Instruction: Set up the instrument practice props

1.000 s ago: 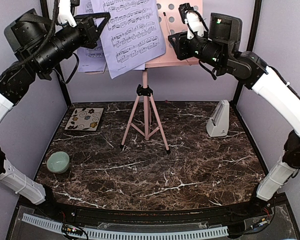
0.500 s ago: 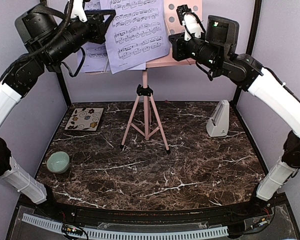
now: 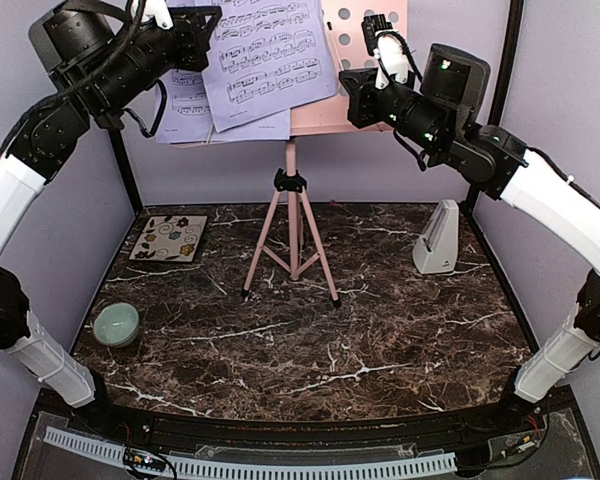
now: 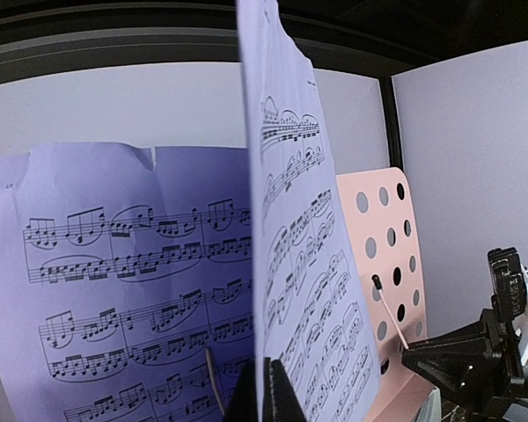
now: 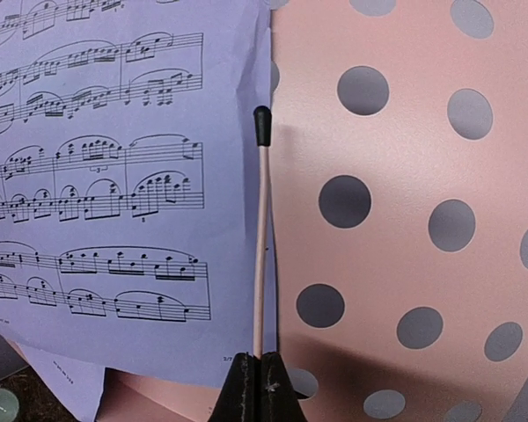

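Observation:
The pink perforated music stand (image 3: 365,60) stands on tripod legs (image 3: 292,240) at the back middle. One sheet-music page (image 3: 185,100) rests on its left side. My left gripper (image 3: 208,25) is shut on the edge of the second page (image 3: 270,60) and holds it in front of the stand; the left wrist view shows this page (image 4: 308,264) at a slant between the fingers (image 4: 282,391). My right gripper (image 5: 260,382) is shut on the stand's thin pink retaining rod (image 5: 261,229), beside the page's right edge. The pyramid metronome (image 3: 437,238) stands at the right.
A floral coaster (image 3: 169,238) lies at the back left of the marble table. A pale green bowl (image 3: 115,323) sits near the left edge. Grey walls and black frame posts close in the back and sides.
My left gripper has risen and carried the held page up and slightly right against the stand. My right gripper has barely moved at the stand.

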Motion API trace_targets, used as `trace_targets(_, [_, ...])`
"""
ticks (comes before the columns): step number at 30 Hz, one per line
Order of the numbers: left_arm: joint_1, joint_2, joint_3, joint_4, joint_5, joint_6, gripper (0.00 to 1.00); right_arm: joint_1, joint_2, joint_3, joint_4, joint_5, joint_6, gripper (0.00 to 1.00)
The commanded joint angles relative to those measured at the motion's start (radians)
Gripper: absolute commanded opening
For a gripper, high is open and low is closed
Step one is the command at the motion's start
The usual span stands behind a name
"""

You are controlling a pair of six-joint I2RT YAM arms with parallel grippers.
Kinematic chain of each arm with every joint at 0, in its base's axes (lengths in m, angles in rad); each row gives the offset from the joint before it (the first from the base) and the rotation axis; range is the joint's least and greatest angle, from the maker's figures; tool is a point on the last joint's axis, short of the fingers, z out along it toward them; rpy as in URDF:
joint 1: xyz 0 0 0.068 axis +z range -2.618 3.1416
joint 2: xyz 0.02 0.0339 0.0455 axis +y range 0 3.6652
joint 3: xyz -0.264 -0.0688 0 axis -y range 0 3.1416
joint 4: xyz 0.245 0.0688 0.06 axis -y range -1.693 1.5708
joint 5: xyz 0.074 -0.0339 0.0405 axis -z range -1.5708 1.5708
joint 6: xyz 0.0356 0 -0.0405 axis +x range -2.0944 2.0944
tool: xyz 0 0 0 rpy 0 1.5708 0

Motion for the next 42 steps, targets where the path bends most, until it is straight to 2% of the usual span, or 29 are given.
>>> trace_targets(1, [0.008,0.054,0.093,-0.049,0.041,0.051,0.00,-0.006,-0.044,-0.024,0.090,-0.053,-0.016,0.00])
trace_targets(14, [0.104,0.228,0.323,-0.187,0.260,0.072,0.00,-0.007,-0.060,-0.048,0.101,-0.116,-0.021,0.00])
trace_targets(28, [0.132,0.282,0.338,-0.130,0.391,0.066,0.00,-0.006,-0.062,-0.061,0.112,-0.146,-0.025,0.00])
trace_targets(42, [0.131,0.341,0.364,-0.066,0.413,0.100,0.00,-0.007,-0.058,-0.055,0.107,-0.155,-0.022,0.00])
